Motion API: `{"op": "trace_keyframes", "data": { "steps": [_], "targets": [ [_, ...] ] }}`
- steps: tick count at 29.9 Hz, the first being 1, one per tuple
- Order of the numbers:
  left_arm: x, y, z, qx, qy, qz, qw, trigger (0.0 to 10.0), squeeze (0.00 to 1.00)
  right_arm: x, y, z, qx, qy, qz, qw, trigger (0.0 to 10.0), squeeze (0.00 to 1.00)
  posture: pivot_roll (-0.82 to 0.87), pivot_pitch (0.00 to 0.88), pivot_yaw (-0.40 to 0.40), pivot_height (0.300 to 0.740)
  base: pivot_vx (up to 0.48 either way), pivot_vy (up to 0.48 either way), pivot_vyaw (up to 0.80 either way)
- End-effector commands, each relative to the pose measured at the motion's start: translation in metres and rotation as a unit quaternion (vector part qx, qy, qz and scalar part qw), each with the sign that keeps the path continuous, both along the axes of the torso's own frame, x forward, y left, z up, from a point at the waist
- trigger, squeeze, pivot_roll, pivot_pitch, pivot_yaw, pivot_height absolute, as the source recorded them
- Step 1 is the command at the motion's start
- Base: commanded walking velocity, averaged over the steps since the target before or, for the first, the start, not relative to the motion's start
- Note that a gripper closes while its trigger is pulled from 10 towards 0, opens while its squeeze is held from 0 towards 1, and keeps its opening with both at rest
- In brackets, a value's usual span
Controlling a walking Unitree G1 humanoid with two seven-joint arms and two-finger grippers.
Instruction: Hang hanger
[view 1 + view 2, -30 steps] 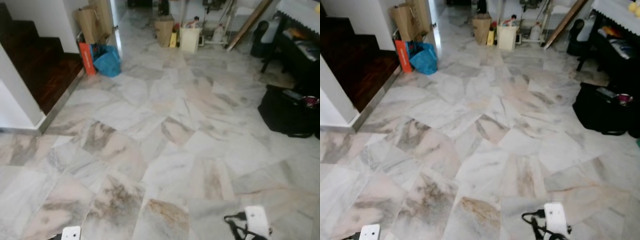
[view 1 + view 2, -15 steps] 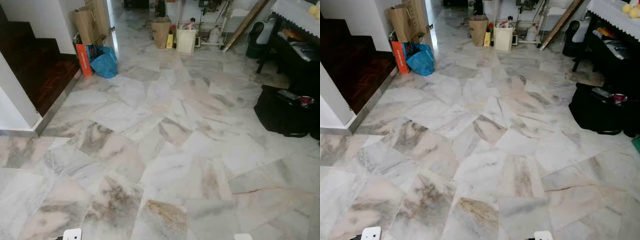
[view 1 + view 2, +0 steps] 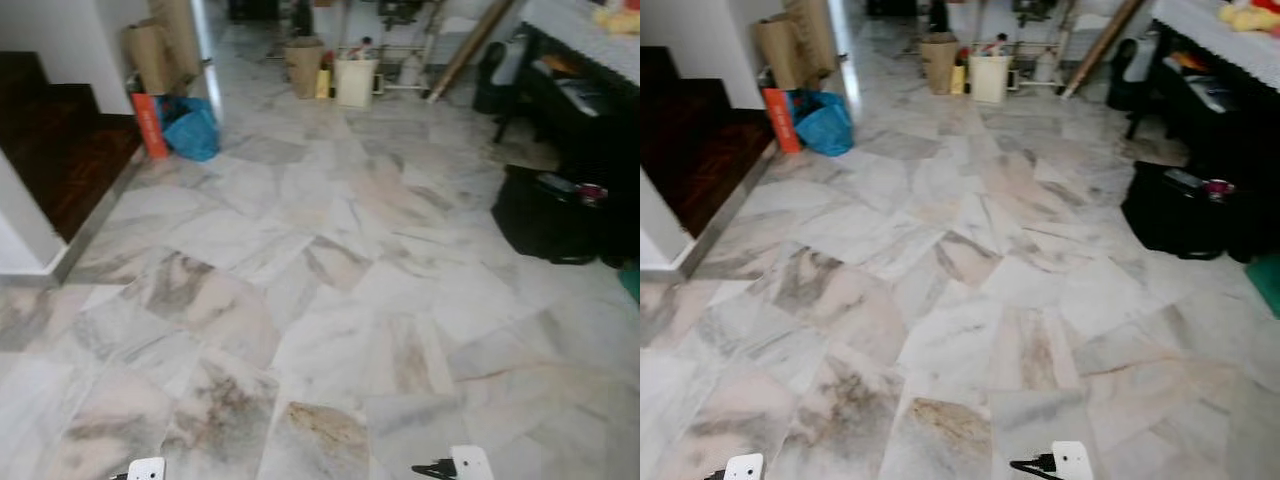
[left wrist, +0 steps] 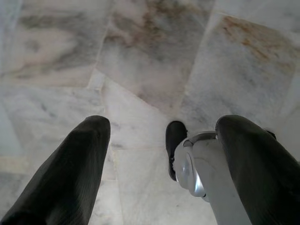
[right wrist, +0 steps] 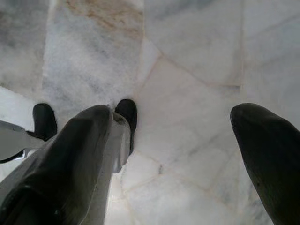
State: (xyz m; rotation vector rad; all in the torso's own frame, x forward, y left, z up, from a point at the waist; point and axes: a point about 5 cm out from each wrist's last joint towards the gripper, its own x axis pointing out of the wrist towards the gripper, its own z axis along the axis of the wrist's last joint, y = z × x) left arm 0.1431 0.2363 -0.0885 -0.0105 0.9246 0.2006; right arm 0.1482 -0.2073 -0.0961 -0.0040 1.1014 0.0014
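**A:** What's around you?

**Me:** A marble floor [image 3: 330,300] of grey-veined slabs runs ahead of me. Far beyond my fingers a blue bag [image 3: 190,130] and an orange box [image 3: 148,124] sit by a dark wooden step [image 3: 60,165], with a paper bag [image 3: 303,66] and a pale bin [image 3: 354,82] further back. Off past my right gripper [image 5: 173,154] a black bag [image 3: 545,215] lies on the floor by a dark table [image 3: 590,90].

**A:** And your hands?

**Me:** Both hang low, pointing at the floor. My left gripper [image 4: 161,164] has its fingers [image 4: 70,173] spread wide with nothing between them, just tile and my own foot [image 4: 174,140] below. The right one is the same, fingers [image 5: 70,173] apart and empty.

**A:** Where's the hanger?

**Me:** I can't pick one out, nor any rail to hang it on. The far clutter is too blurred to tell.

**A:** So what could go wrong?

**Me:** I think I'm searching on foot, and the picture is soft. I could walk past the hanger without noticing. Veering right could catch my foot on the black bag; drifting left risks the step's edge. The polished marble may be slippery under a quick turn, and my low-hanging fingers could clip something beside me
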Motion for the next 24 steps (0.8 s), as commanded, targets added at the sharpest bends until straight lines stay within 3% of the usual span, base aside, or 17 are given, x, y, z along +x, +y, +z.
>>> {"op": "trace_keyframes", "data": {
  "steps": [1,6,12,24],
  "targets": [
    [-0.003,-0.003,-0.002,-0.005,0.009,0.010,1.000,10.0,0.00,-0.011,-0.007,-0.002,0.004,0.005,-0.001,1.000,10.0,0.00,0.02,0.000,-0.023,0.740,0.000,0.000,-0.73],
    [-0.003,-0.010,-0.004,-0.021,0.011,0.027,0.999,10.0,0.00,-0.013,-0.010,-0.002,0.008,0.005,-0.009,1.000,10.0,0.00,0.01,0.000,-0.023,0.740,0.000,0.000,-0.73],
    [0.001,-0.017,-0.004,-0.021,0.012,0.008,1.000,10.0,0.00,-0.013,-0.009,-0.002,0.011,0.002,-0.010,1.000,10.0,0.00,0.01,0.000,-0.014,0.740,0.000,0.480,-0.73],
    [0.008,-0.020,-0.003,-0.017,0.015,-0.004,1.000,10.0,0.00,-0.014,-0.017,-0.001,0.012,0.000,-0.016,1.000,10.0,0.00,0.01,0.000,-0.008,0.740,0.000,0.000,-0.73]
  ]
}}
